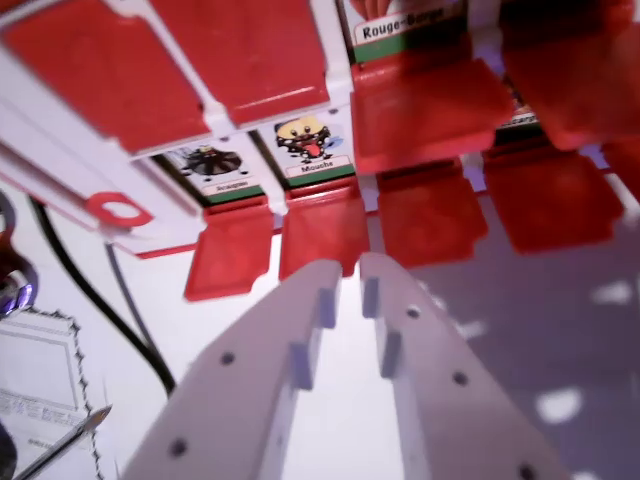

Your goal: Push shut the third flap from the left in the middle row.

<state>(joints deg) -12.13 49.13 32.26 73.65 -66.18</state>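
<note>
A white game board [60,150] with rows of red flaps fills the top of the wrist view. Two picture cards stand uncovered: a spider card [215,165] and a fly card labelled "Mouche" [310,145]; a "Rouge-Gorge" card [400,25] shows higher up. Below them, red flaps lie folded down: one [235,250] under the spider, one [320,225] under the fly, then two more [430,215] [550,195] to the right. My gripper [350,268] has white fingers almost together, holding nothing. Its tips sit at the near edge of the fly card's flap.
A black cable [90,290] runs down the white table at the left. A printed sheet with a dashed border [40,370] and a pencil tip [75,430] lie at the bottom left. A red ring [120,210] marks the board's near corner.
</note>
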